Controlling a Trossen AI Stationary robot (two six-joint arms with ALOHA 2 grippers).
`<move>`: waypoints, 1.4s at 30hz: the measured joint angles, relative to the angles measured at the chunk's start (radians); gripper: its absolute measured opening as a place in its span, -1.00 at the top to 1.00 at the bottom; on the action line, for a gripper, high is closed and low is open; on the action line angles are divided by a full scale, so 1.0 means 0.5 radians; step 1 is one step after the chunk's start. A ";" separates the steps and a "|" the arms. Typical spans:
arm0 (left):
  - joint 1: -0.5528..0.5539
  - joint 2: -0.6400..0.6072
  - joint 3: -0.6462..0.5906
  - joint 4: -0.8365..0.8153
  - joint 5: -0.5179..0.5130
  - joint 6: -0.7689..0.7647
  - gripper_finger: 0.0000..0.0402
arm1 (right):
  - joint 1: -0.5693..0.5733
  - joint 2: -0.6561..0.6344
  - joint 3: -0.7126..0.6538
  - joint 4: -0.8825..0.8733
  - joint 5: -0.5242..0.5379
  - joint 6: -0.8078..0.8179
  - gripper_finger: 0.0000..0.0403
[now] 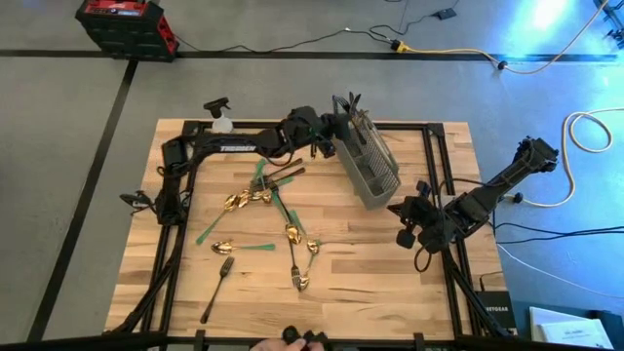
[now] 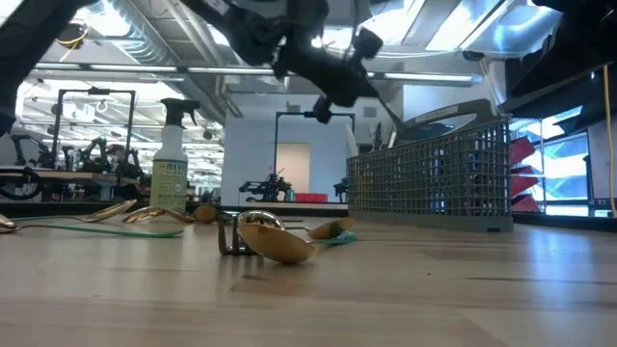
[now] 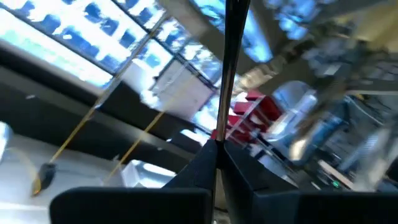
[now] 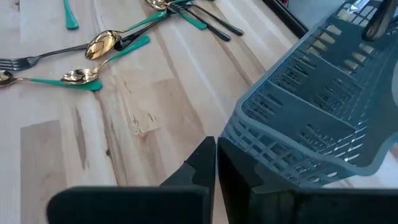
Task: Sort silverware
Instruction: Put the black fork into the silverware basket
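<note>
**Left tool carried one dark piece at the caddy**

Up at the far side of the desk, the left tool was clamped on a slim dark utensil, which stood straight out from between the pinched fingers in the left wrist view. Which kind of piece it was, I couldn't tell; only the thin shaft showed. That tool hung just beside the grey mesh caddy, where a few dark handles already poked out of the far end.

Moving outward, the rest of the silverware lay scattered across the middle of the desk: gold spoons, green-handled pieces and a dark fork off toward the near left. A spray bottle stood at the far left corner.

Over on the right, the right tool waited with fingers together, well above the desk and near the caddy's near end.

By my read, these pieces were light, stiff and slick, lying flat on the wood, so they would be prone to skating or twisting. Mid-handle looked the best hold, across the narrow width, clear of bowls and tines.
</note>
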 joint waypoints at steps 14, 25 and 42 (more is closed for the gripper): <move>0.020 0.079 0.076 -0.126 -0.168 0.140 1.00 | -0.001 0.176 -0.001 0.004 -0.005 0.007 1.00; -0.079 0.082 0.075 -0.356 0.002 0.149 1.00 | -0.001 0.179 -0.001 0.004 -0.006 -0.012 1.00; -0.097 0.082 0.075 -0.525 0.152 0.148 0.91 | -0.002 0.179 -0.001 0.102 -0.036 -0.009 1.00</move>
